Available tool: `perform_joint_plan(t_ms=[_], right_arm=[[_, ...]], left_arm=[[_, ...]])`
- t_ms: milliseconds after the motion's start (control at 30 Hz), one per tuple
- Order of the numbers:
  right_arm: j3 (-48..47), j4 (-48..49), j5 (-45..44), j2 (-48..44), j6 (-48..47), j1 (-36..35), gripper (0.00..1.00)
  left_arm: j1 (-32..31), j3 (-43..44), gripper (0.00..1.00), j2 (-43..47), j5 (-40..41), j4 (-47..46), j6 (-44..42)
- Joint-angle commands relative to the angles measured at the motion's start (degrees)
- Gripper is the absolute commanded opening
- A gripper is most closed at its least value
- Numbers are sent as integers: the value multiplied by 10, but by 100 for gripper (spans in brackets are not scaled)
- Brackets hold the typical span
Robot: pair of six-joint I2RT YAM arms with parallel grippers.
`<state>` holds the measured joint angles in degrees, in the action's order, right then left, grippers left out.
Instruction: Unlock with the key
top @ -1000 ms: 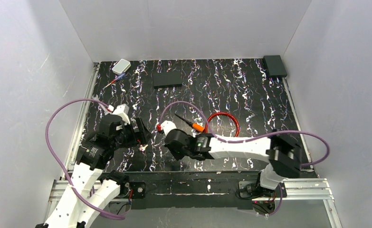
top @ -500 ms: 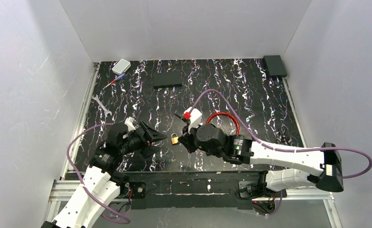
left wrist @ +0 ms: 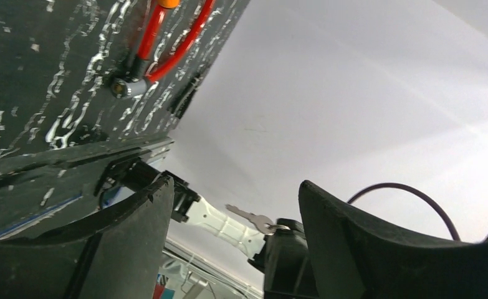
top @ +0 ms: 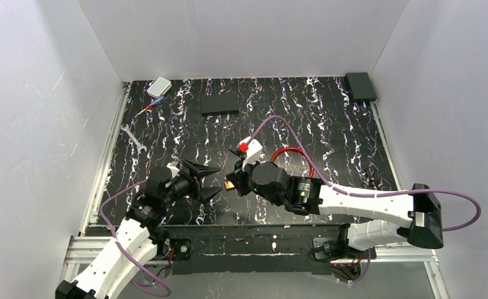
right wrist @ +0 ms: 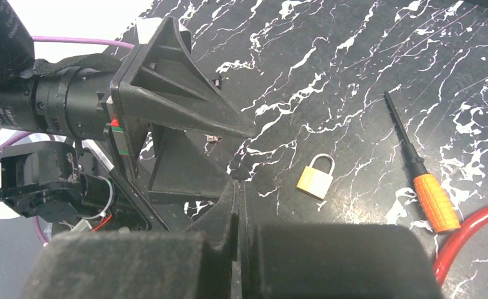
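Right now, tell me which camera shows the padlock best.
Right wrist view: the padlock lies whole on the table. The top view shows only a tiny brass speck; the left wrist view does not show it.

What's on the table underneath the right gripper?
A brass padlock lies on the black mat just past the right gripper, its jaws shut on a silver key. The mat directly beneath is hidden.

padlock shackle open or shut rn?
Shut, it seems: in the right wrist view both legs of the shackle on the padlock meet its brass body. It lies flat on the table.
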<state>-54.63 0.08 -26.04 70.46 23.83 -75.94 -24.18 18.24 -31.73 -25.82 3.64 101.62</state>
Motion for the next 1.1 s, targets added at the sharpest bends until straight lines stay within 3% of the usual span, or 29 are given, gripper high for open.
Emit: perform_joint_plan(t_ms=[0, 600, 667, 700, 1067], right_arm=[[-37, 58, -16, 22, -1, -3, 1], [-42, 114, 11, 51, -15, -3, 1], [-41, 115, 12, 52, -15, -3, 1], [-39, 118, 13, 54, -16, -3, 1], [-26, 127, 23, 59, -22, -3, 1]], left_arm=[[-10, -2, 69, -8, 12, -56, 53], [-17, -4, 48, -4, 17, -59, 59], [-17, -5, 42, -5, 17, -59, 60], [-17, -4, 29, -7, 16, -59, 58], [-17, -6, 22, -8, 17, -58, 58]])
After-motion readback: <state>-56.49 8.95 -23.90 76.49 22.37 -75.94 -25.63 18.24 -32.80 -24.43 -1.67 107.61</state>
